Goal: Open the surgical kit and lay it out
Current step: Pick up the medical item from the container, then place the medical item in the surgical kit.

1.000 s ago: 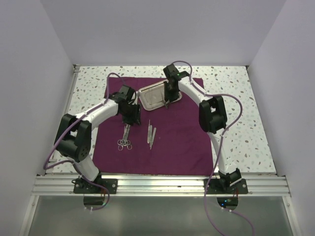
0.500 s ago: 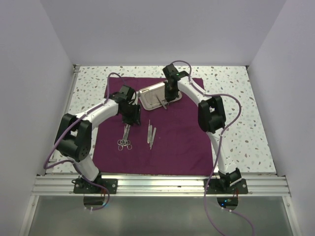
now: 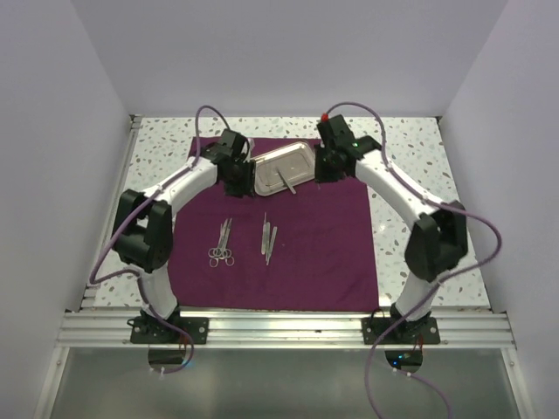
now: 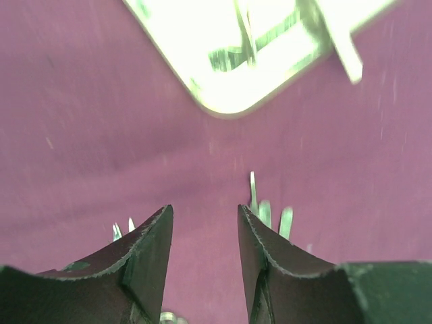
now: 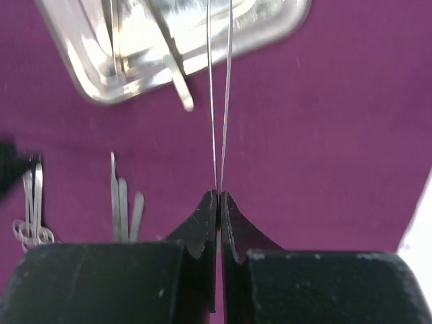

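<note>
Step in hand: instruments are being moved out of the tray onto the cloth; the unwrapping looks done.
Cloth wrap (image 3: pixel 314 253): spread flat on the table, maroon, under everything else.
Steel tray (image 3: pixel 271 161): set at the far edge of the cloth, between the two wrists.
Right gripper (image 5: pixel 219 196): fingers clenched on the thin tweezers (image 5: pixel 226 101), gripped at one end, the two blades pointing out over the near rim of the tray. Whether the tips touch the tray cannot be told.
Left gripper (image 4: pixel 204 210): fingers parted, nothing between them; held over bare cloth just beside the tray's left corner.
Loose instruments (image 3: pixel 286 181): two lying in the tray, one with an end poking over the near rim.
Ring-handled pair (image 3: pixel 224 244): already laid on the cloth, left of centre.
Straight instruments (image 3: pixel 268 237): laid side by side just right of the ring-handled pair.
Progress (judged): well along; one piece in hand, two in the tray.
Next move (judged): the held tweezers should be carried to open cloth right of the laid row, lowered flat and parallel, then released; the thin blades may spring or twist on release.
</note>
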Tool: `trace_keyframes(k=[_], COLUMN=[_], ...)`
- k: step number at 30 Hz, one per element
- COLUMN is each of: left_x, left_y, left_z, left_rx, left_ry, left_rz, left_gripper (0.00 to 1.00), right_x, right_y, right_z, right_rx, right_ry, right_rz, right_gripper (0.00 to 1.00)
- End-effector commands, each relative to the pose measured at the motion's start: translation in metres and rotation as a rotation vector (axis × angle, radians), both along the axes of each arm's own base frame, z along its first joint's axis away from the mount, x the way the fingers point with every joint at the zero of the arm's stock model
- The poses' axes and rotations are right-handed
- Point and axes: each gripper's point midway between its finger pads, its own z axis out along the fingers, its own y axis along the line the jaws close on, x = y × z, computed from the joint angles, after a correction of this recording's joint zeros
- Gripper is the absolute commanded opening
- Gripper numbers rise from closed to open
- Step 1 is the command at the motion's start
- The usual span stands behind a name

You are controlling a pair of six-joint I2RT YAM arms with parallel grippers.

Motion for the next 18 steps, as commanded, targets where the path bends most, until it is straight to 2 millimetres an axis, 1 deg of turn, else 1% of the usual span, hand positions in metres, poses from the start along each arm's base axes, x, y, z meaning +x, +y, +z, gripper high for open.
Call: trace_keyframes(k=[1,2,3,4,5,6,7,8,9,10,11,12,14,15,16,17,18], left_x=[0.043,0.057,0.065,0.072,0.085,0.09,0.1,0.102,0.105,0.107,0.107,0.107,0.103,0.102,0.099,0.097,0.097], left_y=[0.001,-0.002,0.002,0.003,0.003,0.003,0.002,0.003,0.006,0.006,0.005,0.005,0.007,0.009,0.011,0.012,0.012], left_z=[0.01,0.021,0.009,0.009,0.007,0.004,0.01,0.005,-0.008,-0.013,-0.018,-0.029,-0.039,-0.043,-0.047,-0.05,-0.049], left_rx=[0.037,0.035,0.077,0.091,0.111,0.121,0.123,0.136,0.159,0.166,0.168,0.175,0.187,0.197,0.204,0.205,0.202], left_ry=[-0.086,-0.121,-0.108,-0.111,-0.122,-0.124,-0.146,-0.137,-0.122,-0.116,-0.109,-0.089,-0.064,-0.056,-0.045,-0.041,-0.046], left_rz=[0.061,0.075,0.095,0.104,0.117,0.123,0.131,0.138,0.146,0.148,0.154,0.156,0.165,0.172,0.176,0.184,0.186], left_gripper=[0.46,0.46,0.45,0.45,0.44,0.43,0.43,0.43,0.42,0.41,0.4,0.39,0.37,0.37,0.37,0.37,0.37], right_x=[-0.042,-0.054,-0.076,-0.092,-0.113,-0.123,-0.135,-0.145,-0.162,-0.171,-0.178,-0.191,-0.202,-0.212,-0.216,-0.22,-0.226], right_y=[-0.014,-0.017,-0.025,-0.025,-0.033,-0.035,-0.036,-0.037,-0.043,-0.046,-0.049,-0.057,-0.063,-0.068,-0.07,-0.071,-0.074], right_z=[0.004,-0.001,-0.024,-0.015,-0.035,-0.037,-0.033,-0.037,-0.054,-0.059,-0.059,-0.072,-0.076,-0.084,-0.086,-0.087,-0.094], right_rx=[0.021,0.023,0.005,0.024,0.005,0.012,0.03,0.035,0.03,0.026,0.031,0.012,0.015,0.005,0.008,0.014,0.009], right_ry=[-0.017,-0.003,0.052,0.029,0.079,0.083,0.073,0.087,0.136,0.151,0.149,0.184,0.193,0.217,0.223,0.222,0.242], right_rz=[-0.01,-0.008,-0.015,-0.002,-0.013,-0.012,-0.005,-0.003,-0.01,-0.01,-0.012,-0.023,-0.028,-0.032,-0.033,-0.032,-0.033], right_gripper=[0.0,0.0,0.0,0.0,0.0,0.0,0.0,0.0,0.0,0.0,0.0,0.0,0.0,0.0,0.0,0.0,0.01])
